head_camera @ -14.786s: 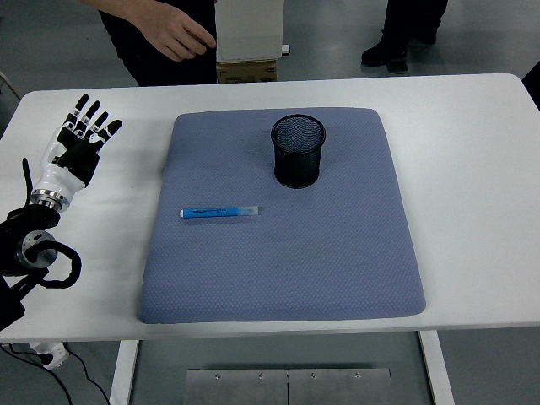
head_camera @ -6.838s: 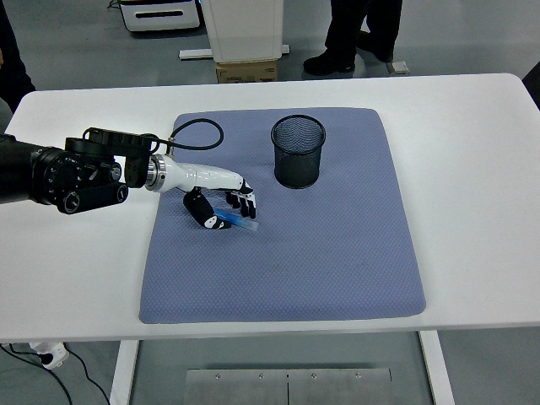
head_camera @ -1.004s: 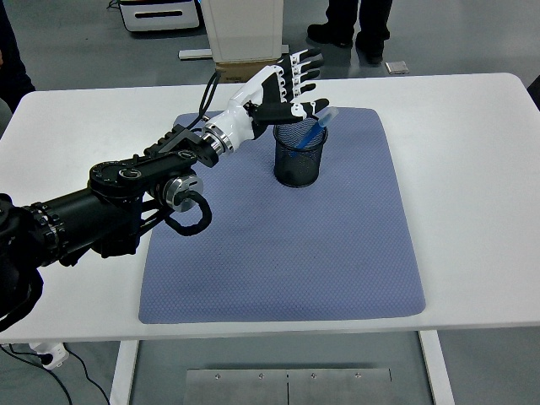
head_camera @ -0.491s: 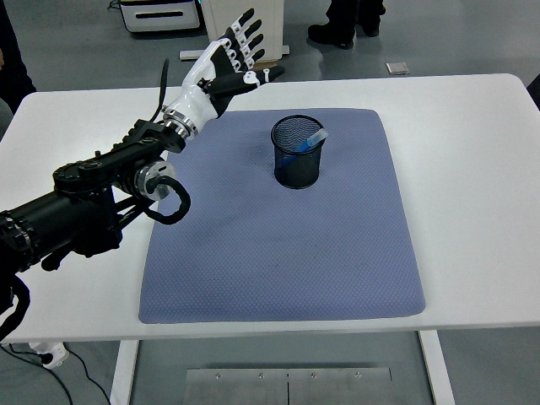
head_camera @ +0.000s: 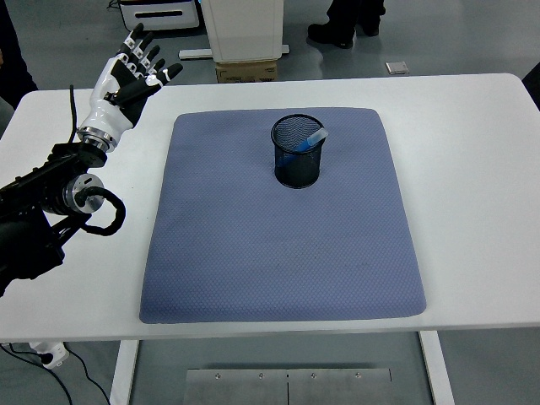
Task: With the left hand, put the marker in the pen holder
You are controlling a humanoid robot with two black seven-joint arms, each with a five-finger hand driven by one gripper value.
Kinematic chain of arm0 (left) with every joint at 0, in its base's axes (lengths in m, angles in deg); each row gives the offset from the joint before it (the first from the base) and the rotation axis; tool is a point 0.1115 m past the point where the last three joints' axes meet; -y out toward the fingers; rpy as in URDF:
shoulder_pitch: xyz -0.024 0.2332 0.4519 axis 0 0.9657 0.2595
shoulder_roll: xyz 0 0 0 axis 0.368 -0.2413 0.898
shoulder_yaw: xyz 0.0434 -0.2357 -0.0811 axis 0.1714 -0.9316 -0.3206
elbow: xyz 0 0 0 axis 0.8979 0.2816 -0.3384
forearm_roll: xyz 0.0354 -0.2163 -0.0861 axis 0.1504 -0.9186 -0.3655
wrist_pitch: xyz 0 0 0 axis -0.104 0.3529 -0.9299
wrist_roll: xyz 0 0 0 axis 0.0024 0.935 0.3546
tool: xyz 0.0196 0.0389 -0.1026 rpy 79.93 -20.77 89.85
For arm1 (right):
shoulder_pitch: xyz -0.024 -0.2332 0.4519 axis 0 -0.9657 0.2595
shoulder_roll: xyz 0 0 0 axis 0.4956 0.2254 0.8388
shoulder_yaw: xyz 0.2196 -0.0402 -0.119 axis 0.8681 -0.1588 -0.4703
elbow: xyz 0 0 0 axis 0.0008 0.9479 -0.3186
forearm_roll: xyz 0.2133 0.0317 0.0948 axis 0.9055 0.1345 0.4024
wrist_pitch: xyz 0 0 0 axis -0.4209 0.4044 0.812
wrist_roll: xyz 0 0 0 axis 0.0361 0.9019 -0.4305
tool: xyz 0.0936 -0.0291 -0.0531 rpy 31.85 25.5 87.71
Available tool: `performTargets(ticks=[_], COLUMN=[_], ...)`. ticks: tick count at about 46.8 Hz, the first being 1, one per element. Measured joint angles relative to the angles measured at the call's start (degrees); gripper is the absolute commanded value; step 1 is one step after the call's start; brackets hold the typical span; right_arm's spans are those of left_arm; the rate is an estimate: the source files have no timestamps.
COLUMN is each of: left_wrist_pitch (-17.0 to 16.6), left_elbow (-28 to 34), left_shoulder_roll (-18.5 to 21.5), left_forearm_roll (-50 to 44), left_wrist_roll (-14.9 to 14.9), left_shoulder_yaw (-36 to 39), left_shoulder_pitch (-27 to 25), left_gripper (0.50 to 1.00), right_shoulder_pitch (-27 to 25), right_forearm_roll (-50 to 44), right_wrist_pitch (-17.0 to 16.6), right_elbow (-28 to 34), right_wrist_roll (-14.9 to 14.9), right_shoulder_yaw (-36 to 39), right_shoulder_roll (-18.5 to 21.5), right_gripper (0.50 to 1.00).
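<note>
A black mesh pen holder (head_camera: 298, 152) stands upright on the far middle of the blue-grey mat (head_camera: 278, 253). The blue marker (head_camera: 306, 143) leans inside it, its clear cap end resting against the right rim. My left hand (head_camera: 129, 74) is raised over the table's far left, well left of the holder, fingers spread and holding nothing. The black left arm (head_camera: 51, 211) runs back to the picture's left edge. No right arm shows.
The white table (head_camera: 472, 169) surrounds the mat. Beyond the far edge stand a white pedestal with a cardboard box (head_camera: 246, 72) and a person's feet (head_camera: 333, 34); another person's dark sleeve (head_camera: 13, 51) shows at the upper left.
The left hand has let the marker go into the holder and drawn back leftward, from above the holder to the far left of the table. The marker stays in the holder.
</note>
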Motion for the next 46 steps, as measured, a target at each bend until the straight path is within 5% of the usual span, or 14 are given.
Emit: performTargets(ticks=[17, 46], left_wrist_pitch=[2.2, 2.1], left_elbow=[0.0, 0.6], left_shoulder_roll=[2.3, 1.1], left_forearm_roll=[0.0, -0.5], left_wrist_roll=[0.0, 0.0], left_shoulder_yaw=[-8.3, -8.8], left_shoulder_pitch=[8.6, 9.3], left_gripper=[1.0, 1.0], right_shoulder_pitch=[0.0, 0.1], right_forearm_roll=[0.0, 0.0], right_wrist_pitch=[0.0, -0.3], right_elbow=[0.0, 0.8], right_wrist_roll=[0.0, -0.1], right_shoulder_yaw=[0.0, 0.1], right_shoulder_roll=[0.0, 0.0], right_gripper=[1.0, 1.0])
